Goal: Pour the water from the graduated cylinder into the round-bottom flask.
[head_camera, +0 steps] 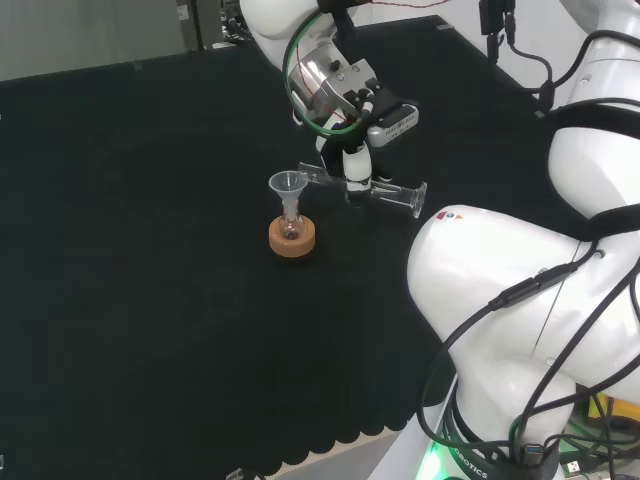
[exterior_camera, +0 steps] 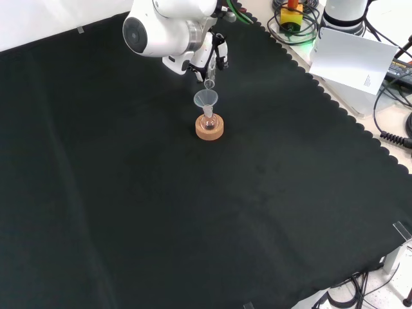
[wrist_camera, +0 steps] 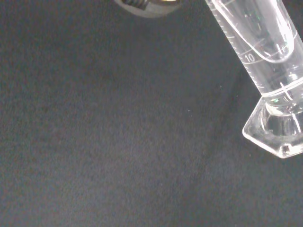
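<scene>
Head view: from behind, above the arm. Front view: opposite, looking down; both share the cork stand (head_camera: pixel 292 237). Wrist view: close to the cloth (wrist_camera: pixel 118 142).

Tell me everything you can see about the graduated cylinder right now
The graduated cylinder is clear, with printed scale marks and a flat angular foot. The robot hand holds it around the middle, tipped nearly level above the cloth, mouth at the funnel in the round-bottom flask on its cork ring.
</scene>
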Robot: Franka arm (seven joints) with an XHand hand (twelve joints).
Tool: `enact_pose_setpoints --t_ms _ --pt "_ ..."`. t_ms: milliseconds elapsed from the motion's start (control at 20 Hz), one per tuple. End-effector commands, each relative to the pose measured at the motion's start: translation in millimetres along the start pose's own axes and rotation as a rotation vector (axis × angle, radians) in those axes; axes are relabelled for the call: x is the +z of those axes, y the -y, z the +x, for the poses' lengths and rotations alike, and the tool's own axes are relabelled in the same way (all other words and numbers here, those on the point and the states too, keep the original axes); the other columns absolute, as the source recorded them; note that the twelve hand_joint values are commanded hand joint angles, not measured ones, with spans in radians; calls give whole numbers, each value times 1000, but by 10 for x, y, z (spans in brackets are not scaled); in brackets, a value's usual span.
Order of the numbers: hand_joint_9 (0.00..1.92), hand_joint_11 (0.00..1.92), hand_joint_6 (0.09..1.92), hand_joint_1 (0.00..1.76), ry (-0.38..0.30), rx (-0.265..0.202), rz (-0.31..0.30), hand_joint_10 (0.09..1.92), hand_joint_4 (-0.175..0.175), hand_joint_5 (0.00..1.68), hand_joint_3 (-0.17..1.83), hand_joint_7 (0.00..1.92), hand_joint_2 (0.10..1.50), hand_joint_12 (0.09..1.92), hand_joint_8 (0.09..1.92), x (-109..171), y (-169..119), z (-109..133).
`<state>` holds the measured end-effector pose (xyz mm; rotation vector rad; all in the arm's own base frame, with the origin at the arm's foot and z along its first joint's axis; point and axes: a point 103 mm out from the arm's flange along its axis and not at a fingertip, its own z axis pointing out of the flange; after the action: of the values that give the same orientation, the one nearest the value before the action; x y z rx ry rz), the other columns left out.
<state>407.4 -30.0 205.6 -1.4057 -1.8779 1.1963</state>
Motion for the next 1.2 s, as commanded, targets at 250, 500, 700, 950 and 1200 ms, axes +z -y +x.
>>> enact_pose_setpoints --t_ms 250,500,700,950,1200 --pt "1450 1256 1088 1140 7 20 66 87 -164 922 -1 1201 1150 779 372 -46 20 31" --pt "1451 1257 1087 1141 2 22 84 87 -165 922 -1 1203 1150 778 371 -39 22 1" --pt "1451 1257 1087 1141 10 36 110 87 -165 923 -1 1204 1149 777 370 -46 13 17" --pt "1453 1258 1086 1141 18 46 117 87 -165 923 -1 1207 1149 776 367 -79 23 68" --pt "1455 1259 1084 1142 20 56 136 87 -165 924 -1 1211 1149 775 364 -100 21 59"
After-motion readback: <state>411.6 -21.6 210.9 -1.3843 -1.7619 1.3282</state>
